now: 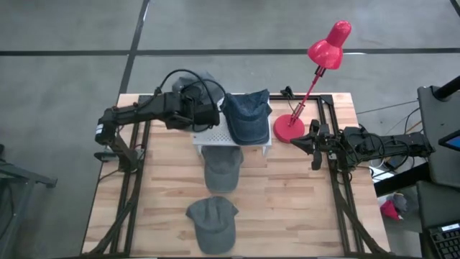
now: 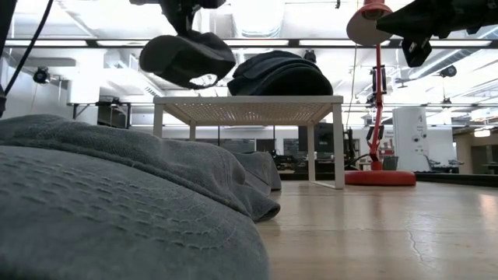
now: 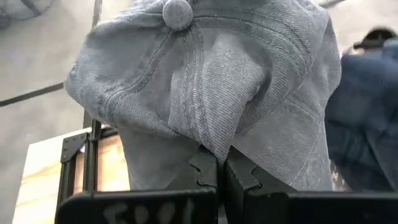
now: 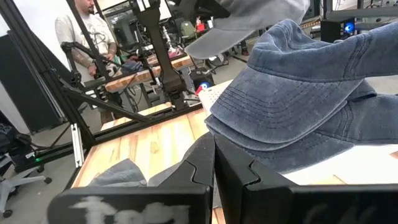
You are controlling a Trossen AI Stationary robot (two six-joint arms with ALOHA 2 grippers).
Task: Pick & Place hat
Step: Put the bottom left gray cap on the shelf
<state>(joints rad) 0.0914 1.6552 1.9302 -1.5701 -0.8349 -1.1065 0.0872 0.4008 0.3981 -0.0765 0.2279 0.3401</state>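
My left gripper (image 1: 195, 109) is shut on a grey cap (image 3: 205, 74) and holds it over the far left part of a white rack (image 1: 219, 135). In the low view this cap (image 2: 187, 58) hangs clear above the rack top (image 2: 249, 99). A blue cap (image 1: 246, 115) rests crown up on the rack's right half. A second grey cap (image 1: 221, 171) lies on the table in front of the rack, its far part under it. A third grey cap (image 1: 212, 223) lies near the near edge. My right gripper (image 1: 310, 142) is shut and hovers by the lamp base. My left gripper pinches a bunched fold of the grey cap's crown (image 3: 214, 140) between its two fingers (image 3: 202, 171), below the top button (image 3: 177, 12). The cap is lifted clear of the rack. Its cloth sags around the fingers.
A red desk lamp stands with its base (image 1: 290, 129) right of the rack and its shade (image 1: 329, 47) leaning toward the far right. Black frame rails (image 1: 334, 180) run along the table's sides. Bare wood (image 1: 287, 208) lies near right. A person (image 4: 87, 31) stands beyond the table.
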